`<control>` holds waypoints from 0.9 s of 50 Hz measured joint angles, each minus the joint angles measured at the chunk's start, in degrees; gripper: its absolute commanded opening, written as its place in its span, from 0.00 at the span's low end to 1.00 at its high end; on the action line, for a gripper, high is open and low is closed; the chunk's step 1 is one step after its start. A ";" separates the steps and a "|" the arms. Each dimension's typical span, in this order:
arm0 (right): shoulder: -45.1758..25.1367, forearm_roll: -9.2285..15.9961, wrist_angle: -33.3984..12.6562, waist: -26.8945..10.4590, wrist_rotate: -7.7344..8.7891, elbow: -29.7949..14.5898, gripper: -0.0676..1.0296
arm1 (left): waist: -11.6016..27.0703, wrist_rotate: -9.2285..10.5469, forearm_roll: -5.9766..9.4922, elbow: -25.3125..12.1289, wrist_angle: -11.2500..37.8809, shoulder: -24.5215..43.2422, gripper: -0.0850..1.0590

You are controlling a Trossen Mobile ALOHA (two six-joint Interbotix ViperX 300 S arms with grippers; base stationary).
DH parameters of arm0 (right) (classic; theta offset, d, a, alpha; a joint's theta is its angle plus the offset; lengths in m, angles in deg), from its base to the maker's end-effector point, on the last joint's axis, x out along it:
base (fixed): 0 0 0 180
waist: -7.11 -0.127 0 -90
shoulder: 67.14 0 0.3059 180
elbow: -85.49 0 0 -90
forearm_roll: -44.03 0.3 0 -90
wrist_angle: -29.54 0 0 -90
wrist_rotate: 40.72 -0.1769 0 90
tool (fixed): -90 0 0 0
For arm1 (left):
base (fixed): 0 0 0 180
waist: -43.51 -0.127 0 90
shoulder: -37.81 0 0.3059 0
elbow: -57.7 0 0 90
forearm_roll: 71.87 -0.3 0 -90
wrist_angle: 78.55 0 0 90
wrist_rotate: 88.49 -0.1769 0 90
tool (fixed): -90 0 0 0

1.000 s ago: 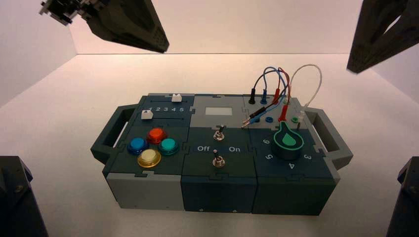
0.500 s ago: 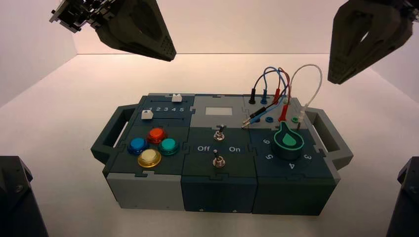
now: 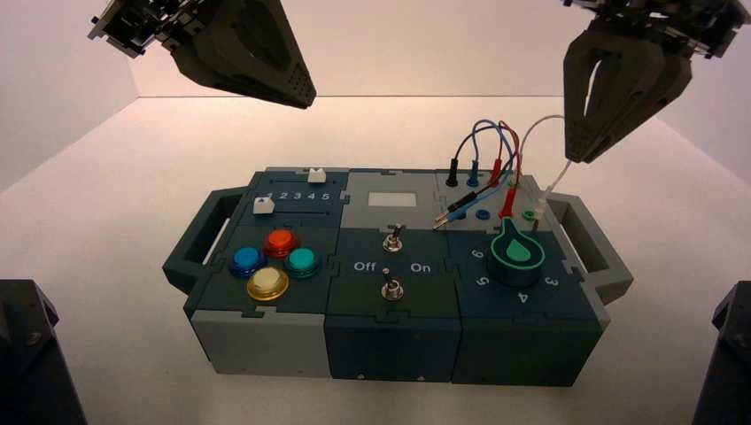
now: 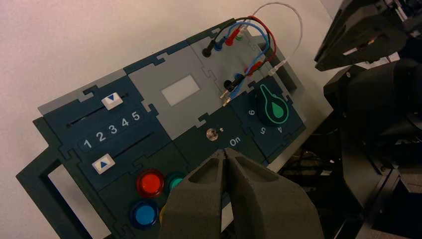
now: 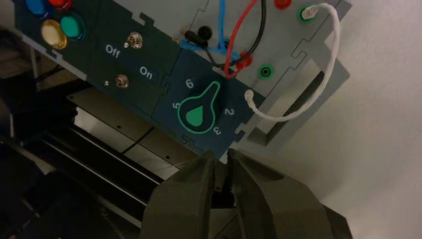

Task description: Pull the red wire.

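Pale table, red wire between shut left gripper and empty, slightly-open right gripper

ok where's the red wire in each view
high view: red wire arches at the box's far right, behind the knob
left wrist view: red wire loops beside the blue cable
right wrist view: red wire near the knob, partly out of frame
shared landmark: green-outlined knob

the robot's jaws are dark grey to black, long wedges tapering to narrow tips, with smooth recesses in their sides and rows of tiny dots near the ends.
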 measured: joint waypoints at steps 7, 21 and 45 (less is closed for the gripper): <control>-2.72 -0.53 0.18 0.00 0.62 -1.23 0.32 | 0.00 0.00 -0.09 0.00 0.00 -0.09 0.05; -7.29 -0.62 0.62 -1.05 1.14 -3.43 0.32 | 0.00 0.00 -0.09 0.00 -0.09 -0.09 0.05; -13.10 -2.72 0.62 -3.43 2.02 -4.83 0.32 | 0.00 0.00 -0.09 0.00 -0.35 0.00 0.05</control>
